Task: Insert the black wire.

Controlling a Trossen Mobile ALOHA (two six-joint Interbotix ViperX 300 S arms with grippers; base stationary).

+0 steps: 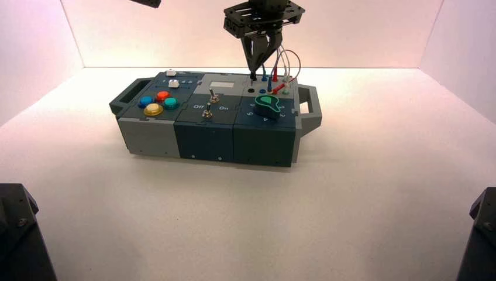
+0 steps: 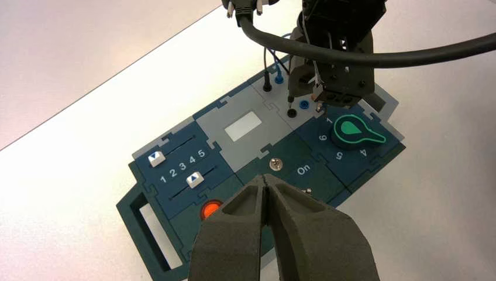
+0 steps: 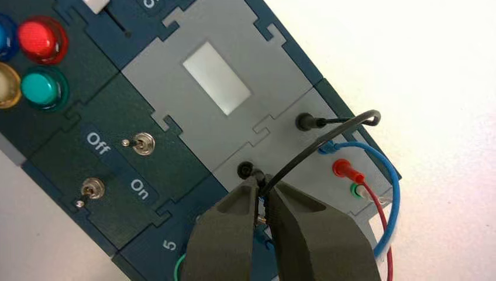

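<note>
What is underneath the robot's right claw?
In the right wrist view, the right gripper covers part of the box; the black plug shows just past it. What lies directly beneath is the grey panel with the sockets.

Your right pincer (image 3: 266, 213) is matte dark grey, with wedge-shaped fingers (image 3: 219, 240) carrying recessed hollows near their tips; your left pincer (image 2: 264, 202) matches it, dark and tapering; your right arm (image 2: 345, 52) is black and blocky, dotted with small screws; a thick black cable (image 2: 374, 60) ends in a connector (image 2: 243, 8) with pale, silvery screws.

Robot test bench — white walls, button box (image 1: 205, 140), robot arms
</note>
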